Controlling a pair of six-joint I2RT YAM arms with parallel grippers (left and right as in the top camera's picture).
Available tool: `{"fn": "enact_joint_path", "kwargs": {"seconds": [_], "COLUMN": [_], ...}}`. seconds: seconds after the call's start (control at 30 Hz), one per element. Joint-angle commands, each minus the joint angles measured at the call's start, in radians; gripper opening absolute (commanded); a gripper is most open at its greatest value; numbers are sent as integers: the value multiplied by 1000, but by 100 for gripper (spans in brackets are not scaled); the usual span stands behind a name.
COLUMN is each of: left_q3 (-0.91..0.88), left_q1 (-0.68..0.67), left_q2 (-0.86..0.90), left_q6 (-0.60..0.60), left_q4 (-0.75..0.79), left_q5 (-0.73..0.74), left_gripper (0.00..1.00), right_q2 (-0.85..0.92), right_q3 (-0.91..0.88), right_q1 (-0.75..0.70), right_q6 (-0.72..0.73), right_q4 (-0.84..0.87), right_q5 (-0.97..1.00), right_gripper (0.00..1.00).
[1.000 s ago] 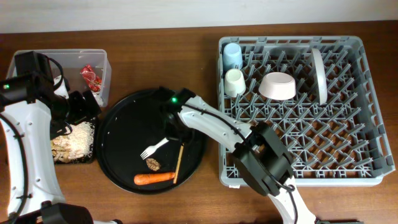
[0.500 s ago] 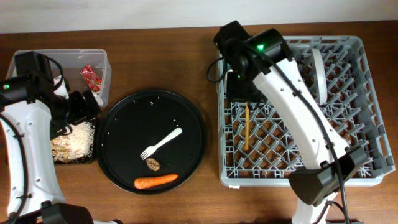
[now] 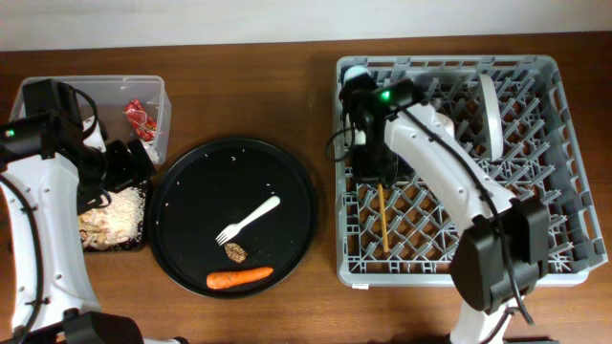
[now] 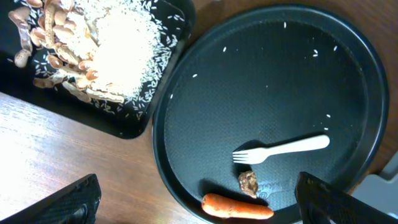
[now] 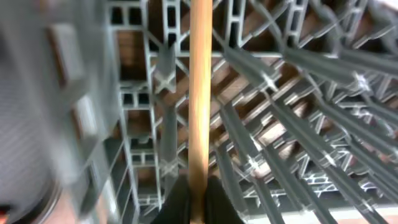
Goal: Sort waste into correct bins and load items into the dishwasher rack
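Observation:
My right gripper is shut on the thin wooden chopstick and holds it over the grey dishwasher rack. The rack holds a light-blue cup and a white plate; my arm hides the cream cup and bowl. My left gripper is open and empty. A white fork, brown lump and orange carrot lie on the round black tray.
The clear box at the far left holds a red wrapper. The shallow black tray in front of it holds beige scraps and rice. The round tray sits between these bins and the rack.
My right gripper lifted the chopstick off the round tray and carried it right, over the rack. The chopstick now sits nearer the rack's front. The left arm has not moved.

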Motion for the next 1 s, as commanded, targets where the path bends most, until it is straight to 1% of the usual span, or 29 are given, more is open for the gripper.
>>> {"fn": "enact_joint_path", "kwargs": {"seconds": [0.0, 0.07, 0.1, 0.13, 0.23, 0.3, 0.37, 0.4, 0.47, 0.5, 0.57, 0.63, 0.67, 0.73, 0.8, 0.83, 0.9, 0.97], "left_q3": [-1, -1, -1, -1, -1, -1, -1, -1, -1, -1, -1, -1, -1, -1, -1, -1, -1, -1], "left_q1": [2, 2, 2, 2, 2, 2, 2, 2, 2, 2, 2, 2, 2, 2, 2, 2, 2, 2], "left_q2": [-7, -7, -7, -7, -7, -7, -7, -7, -7, -7, -7, -7, -7, -7, -7, -7, -7, -7], "left_q6": [-6, -6, -6, -6, -6, -6, -6, -6, -6, -6, -6, -6, -6, -6, -6, -6, -6, -6], "left_q4": [2, 2, 1, 1, 1, -2, -2, -1, 0, 0, -1, -1, -1, 0, -1, 0, 3, 2], "left_q5": [-7, -7, -7, -7, -7, -7, -7, -7, -7, -7, -7, -7, -7, -7, -7, -7, -7, -7], "left_gripper": [99, 99, 99, 99, 99, 99, 99, 99, 99, 99, 99, 99, 99, 99, 99, 99, 99, 99], "right_q2": [-10, -10, -10, -10, -12, -38, -105, -159, -229, -243, -235, -199, -164, -76, 11, 48, 129, 178], "right_q3": [-93, -148, -163, -165, -159, -155, -111, -66, -2, 8, 8, 8, 8, 8, 8, 8, 8, 8], "right_q1": [-28, -44, -51, -51, -51, -51, -50, -49, -26, -4, 70, 151, 209, 308, 369, 390, 430, 450], "right_q6": [1, 1, 1, -1, -11, -23, -35, -80, -214, -212, -134, -109, -98, -84, -72, -22, 209, 346], "right_q4": [56, 111, 125, 132, 138, 138, 123, 122, 173, 195, 229, 268, 304, 368, 427, 460, 521, 564], "right_q5": [-6, -6, -6, -1, -2, -2, -4, -58, -290, -340, -357, -357, -357, -357, -357, -352, -322, -314], "right_gripper": [4, 4, 7, 12, 37, 45, 49, 55, 66, 68, 69, 69, 71, 79, 79, 79, 78, 78]}}
